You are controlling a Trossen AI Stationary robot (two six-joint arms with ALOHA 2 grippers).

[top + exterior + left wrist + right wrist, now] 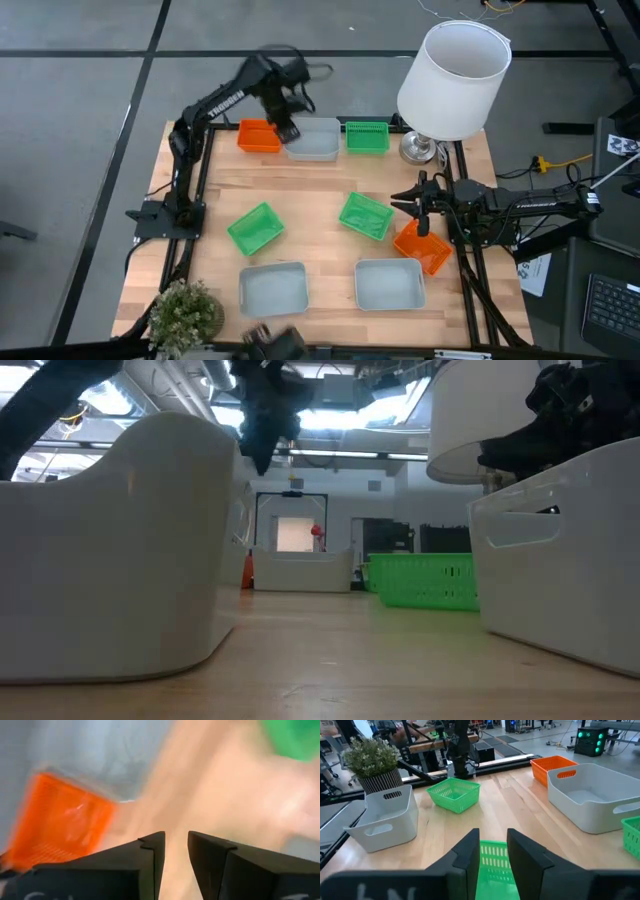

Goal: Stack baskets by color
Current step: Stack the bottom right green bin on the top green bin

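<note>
Baskets: eight seen loose on the counter [320,190], none stacked. My left fingers [175,852] slightly apart, empty; right fingers [492,851] apart, empty.

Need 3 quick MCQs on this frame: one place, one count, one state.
1. Where is the left claw?
A. Over the potted plant
B. In the lamp-side row, where orange meets grey
C. At the right table edge

2. How many green baskets show from above?
A. One
B. Two
C. Three

3. How are the two grey baskets by the plant?
A. Nested together
B. Apart, open side up, empty
C. Upside down

Key: 1 B, the left claw sits between the orange basket and the far grey basket. 2 C, the green baskets. 3 B, the near grey baskets lie side by side.
</note>
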